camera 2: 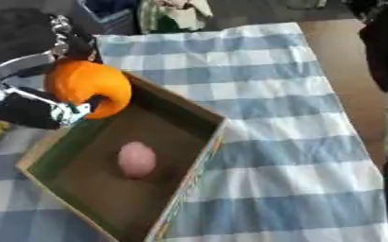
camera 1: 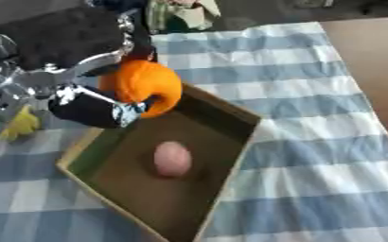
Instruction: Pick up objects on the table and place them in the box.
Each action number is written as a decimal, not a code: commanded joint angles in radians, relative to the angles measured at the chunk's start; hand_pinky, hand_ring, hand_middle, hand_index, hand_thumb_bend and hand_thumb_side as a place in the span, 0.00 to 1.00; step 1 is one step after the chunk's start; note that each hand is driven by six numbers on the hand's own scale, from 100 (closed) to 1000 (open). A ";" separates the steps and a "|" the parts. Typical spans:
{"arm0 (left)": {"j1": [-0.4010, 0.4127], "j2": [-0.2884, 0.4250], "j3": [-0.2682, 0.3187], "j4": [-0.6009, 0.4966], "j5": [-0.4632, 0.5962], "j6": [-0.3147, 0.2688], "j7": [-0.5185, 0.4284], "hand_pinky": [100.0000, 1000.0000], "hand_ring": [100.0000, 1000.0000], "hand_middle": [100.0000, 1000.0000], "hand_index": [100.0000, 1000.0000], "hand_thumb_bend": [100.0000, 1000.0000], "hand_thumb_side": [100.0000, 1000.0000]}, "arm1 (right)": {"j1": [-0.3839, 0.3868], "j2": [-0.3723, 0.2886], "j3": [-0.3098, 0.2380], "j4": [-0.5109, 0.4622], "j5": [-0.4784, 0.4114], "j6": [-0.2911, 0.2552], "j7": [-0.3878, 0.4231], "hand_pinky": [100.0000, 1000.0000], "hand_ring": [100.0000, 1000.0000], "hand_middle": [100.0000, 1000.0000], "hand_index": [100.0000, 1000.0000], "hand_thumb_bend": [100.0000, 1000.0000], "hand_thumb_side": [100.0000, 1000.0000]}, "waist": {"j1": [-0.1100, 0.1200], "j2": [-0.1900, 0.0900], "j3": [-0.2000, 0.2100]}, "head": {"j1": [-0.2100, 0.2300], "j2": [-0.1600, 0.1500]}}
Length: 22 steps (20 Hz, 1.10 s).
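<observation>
Counter: the counter (camera 1: 313, 118) has a blue and white checked cloth on it. The far edge is cluttered with things I cannot make out.

Box: an open cardboard box (camera 1: 230, 160) sits on the cloth, turned at a slant. It has low walls and a brown floor.

In the box: one pink ball (camera 1: 172, 159) lies near the middle of the floor. Nothing else is in there.

Left hand: the left hand (camera 1: 90, 111) comes in from the left and is curled round an orange toy (camera 1: 144, 85). It holds the toy up over the far left corner of the box, above the wall.

Right hand: only a dark part of it shows at the right edge of the right eye view. The rest of the hand is not seen.

Done: the pink ball is already inside.

Left to do: the orange toy is not yet dropped in. A yellow thing (camera 1: 19, 125) lies on the cloth, left of the box, and looks like it should go next.
</observation>
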 commanded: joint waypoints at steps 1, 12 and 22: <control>-0.004 0.034 -0.018 -0.016 0.016 0.010 -0.002 0.28 0.50 0.42 0.58 0.00 0.20 | -0.011 -0.013 -0.005 -0.022 -0.002 0.000 0.000 0.79 0.60 0.45 0.75 0.00 0.59 | -0.004 -0.022 -0.001 | -0.001 0.004; 0.022 0.015 -0.103 0.038 0.010 0.001 -0.055 0.37 0.60 0.55 0.75 0.00 0.14 | -0.011 -0.014 -0.006 -0.021 -0.002 -0.002 0.003 0.79 0.60 0.45 0.75 0.00 0.59 | -0.005 -0.018 -0.006 | 0.005 0.000; 0.032 0.004 -0.114 0.064 -0.052 -0.021 -0.112 0.60 0.87 0.82 0.95 0.25 0.57 | -0.009 -0.013 -0.008 -0.021 -0.003 -0.003 0.002 0.79 0.60 0.45 0.75 0.00 0.59 | -0.008 -0.020 -0.007 | 0.007 0.003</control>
